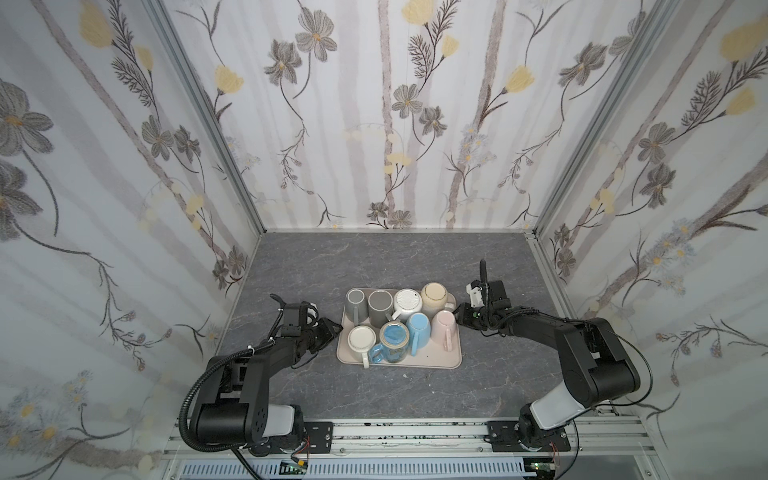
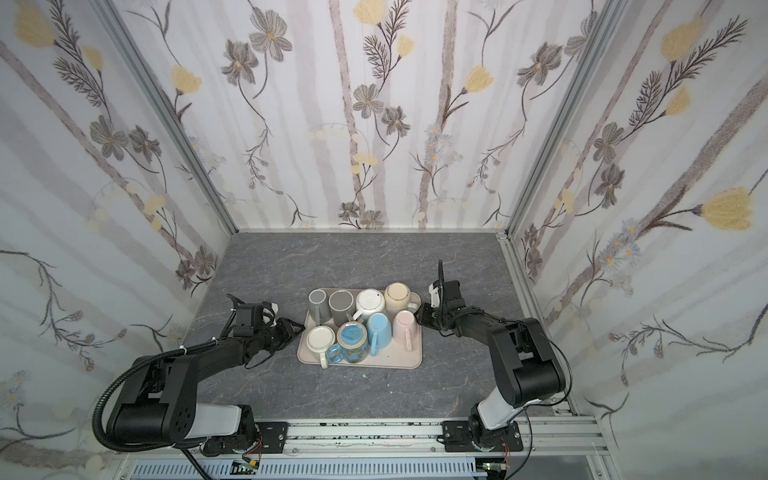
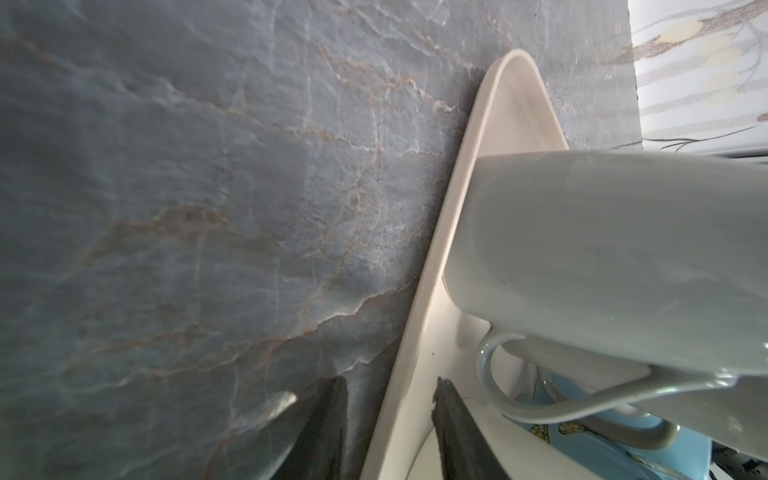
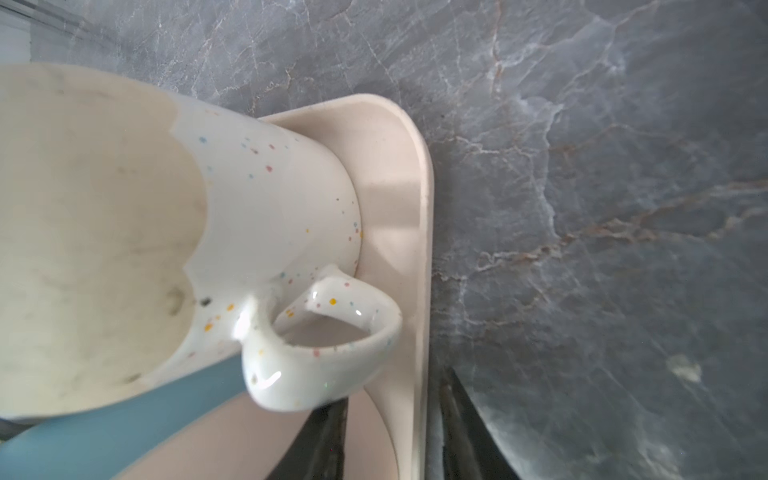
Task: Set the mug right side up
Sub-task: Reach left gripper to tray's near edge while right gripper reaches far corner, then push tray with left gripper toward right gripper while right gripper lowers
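A beige tray [image 1: 432, 357] sits in the lower middle of both top views on the grey marbled surface [image 1: 374, 257], carrying eight mugs in two rows, each seemingly base up. The upper row runs from a light grey mug [image 1: 355, 306] at the left, past a dark grey mug [image 1: 380, 309] and a white mug [image 1: 407, 303], to a speckled cream mug [image 1: 434, 297] at the right. The lower row holds an off-white mug [image 1: 360, 338], a blue patterned mug [image 1: 394, 337], a light blue mug [image 1: 419, 330] and a pink mug [image 1: 444, 328]. The left hand [image 1: 337, 328] is at the tray's left edge. In the left wrist view its fingers [image 3: 324, 428] stand apart astride the rim, one over the surface and one inside the tray near the light grey mug's handle. The right hand [image 1: 458, 309] is at the tray's upper right corner, its fingers likewise on either side of the rim, close to the speckled cream mug's handle. Whether either hand pinches the rim I cannot tell.
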### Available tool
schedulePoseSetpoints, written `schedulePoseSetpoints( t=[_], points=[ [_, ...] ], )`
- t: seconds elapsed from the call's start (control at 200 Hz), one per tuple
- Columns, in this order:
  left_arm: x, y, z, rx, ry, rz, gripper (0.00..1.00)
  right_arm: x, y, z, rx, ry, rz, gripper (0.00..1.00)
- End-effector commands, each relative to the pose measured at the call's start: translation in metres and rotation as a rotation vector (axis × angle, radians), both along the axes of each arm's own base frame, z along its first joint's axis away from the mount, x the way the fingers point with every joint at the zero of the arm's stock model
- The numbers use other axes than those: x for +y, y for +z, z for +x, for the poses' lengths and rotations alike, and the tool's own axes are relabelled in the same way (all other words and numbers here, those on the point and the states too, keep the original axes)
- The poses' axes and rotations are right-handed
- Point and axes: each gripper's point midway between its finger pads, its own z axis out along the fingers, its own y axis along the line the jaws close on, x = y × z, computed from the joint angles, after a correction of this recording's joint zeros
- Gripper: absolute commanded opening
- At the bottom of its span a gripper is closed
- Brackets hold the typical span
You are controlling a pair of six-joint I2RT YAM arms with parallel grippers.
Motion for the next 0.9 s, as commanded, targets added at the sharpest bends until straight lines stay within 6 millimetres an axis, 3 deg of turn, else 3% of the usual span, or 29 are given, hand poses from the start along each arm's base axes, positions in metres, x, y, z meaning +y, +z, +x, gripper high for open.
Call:
schedulePoseSetpoints(
  t=[0.0,0.125,0.145,0.335,0.47,0.49,0.555,0.739,0.894],
  points=[
    [-0.008,0.001,-0.001,-0.002,-0.011,-0.063,0.33,-0.001,-0.006,0.001,0.016,0.02,-0.02,0.32],
    [-0.015,-0.002,-0.007,0.011,-0.016,-0.099,0.33,-0.011,-0.015,0.002,0.035,0.002,-0.041,0.24],
    [-0.016,-0.003,-0.008,0.011,-0.016,-0.103,0.33,-0.01,-0.006,0.013,0.008,-0.002,-0.035,0.23],
    [-0.033,-0.008,-0.017,0.03,-0.031,-0.15,0.26,-0.036,-0.001,0.027,-0.006,-0.069,-0.035,0.18],
    [-0.051,-0.008,-0.02,0.034,-0.041,-0.191,0.21,-0.07,0.025,0.044,-0.077,-0.163,-0.093,0.33],
    [-0.054,-0.008,-0.021,0.033,-0.042,-0.2,0.2,-0.074,0.04,0.047,-0.114,-0.175,-0.099,0.34],
    [-0.065,-0.006,-0.021,0.029,-0.046,-0.224,0.19,-0.089,0.059,0.053,-0.153,-0.206,-0.139,0.39],
    [-0.101,0.006,-0.015,-0.013,-0.045,-0.282,0.15,-0.121,0.106,0.058,-0.253,-0.285,-0.216,0.38],
    [-0.148,0.016,-0.003,-0.033,-0.085,-0.362,0.14,-0.125,0.13,0.049,-0.308,-0.311,-0.21,0.36]
  ],
)
